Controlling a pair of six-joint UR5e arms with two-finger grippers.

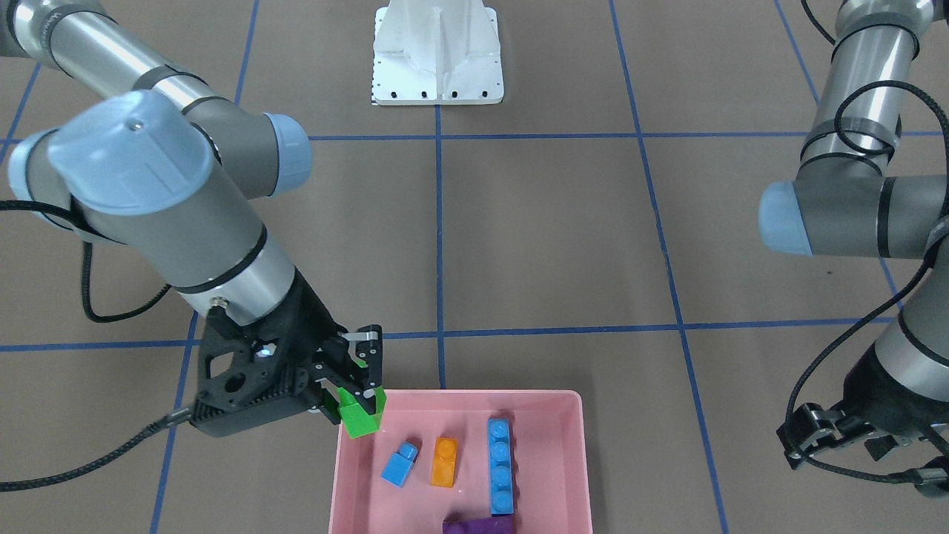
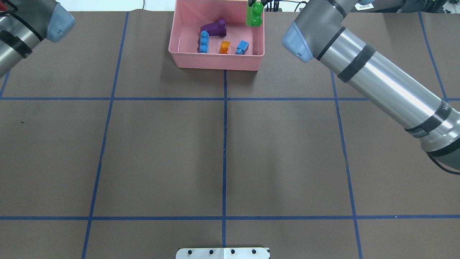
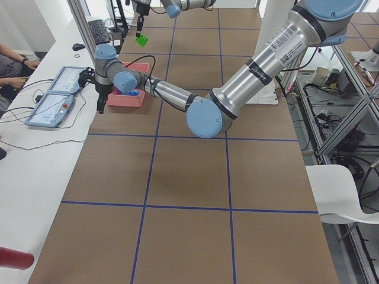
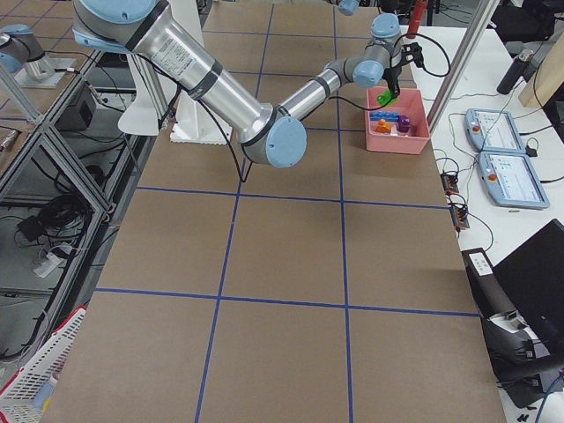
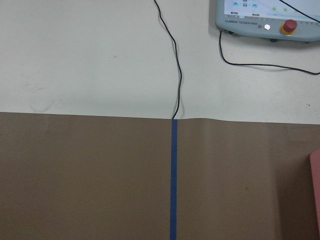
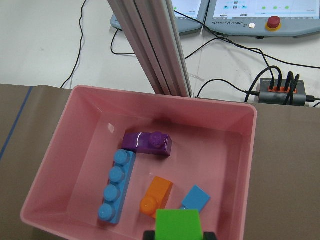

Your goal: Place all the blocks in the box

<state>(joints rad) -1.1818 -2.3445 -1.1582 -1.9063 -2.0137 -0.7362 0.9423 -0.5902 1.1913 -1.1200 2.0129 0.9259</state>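
The pink box (image 1: pixel 474 395) sits at the table's far edge; it also shows in the overhead view (image 2: pixel 215 61) and the right wrist view (image 6: pixel 240 150). In it lie the small blue block (image 1: pixel 400 465), the orange block (image 1: pixel 445 462), the long blue block (image 1: pixel 500 466) and the purple block (image 1: pixel 478 525). My right gripper (image 1: pixel 363 404) is shut on the green block (image 1: pixel 361 419) and holds it above the box's corner nearest the right arm; the block also shows in the overhead view (image 2: pixel 255 17). My left gripper (image 1: pixel 804 437) hangs off to the box's other side, apart from it, and its jaws stand wide open.
The white robot base (image 1: pixel 437 52) stands at the robot's edge of the table. Beyond the far edge are an aluminium post (image 6: pixel 155 50), teach pendants (image 6: pixel 265 22) and cables on a white bench. The right arm's long link (image 2: pixel 377 86) spans the table's right half.
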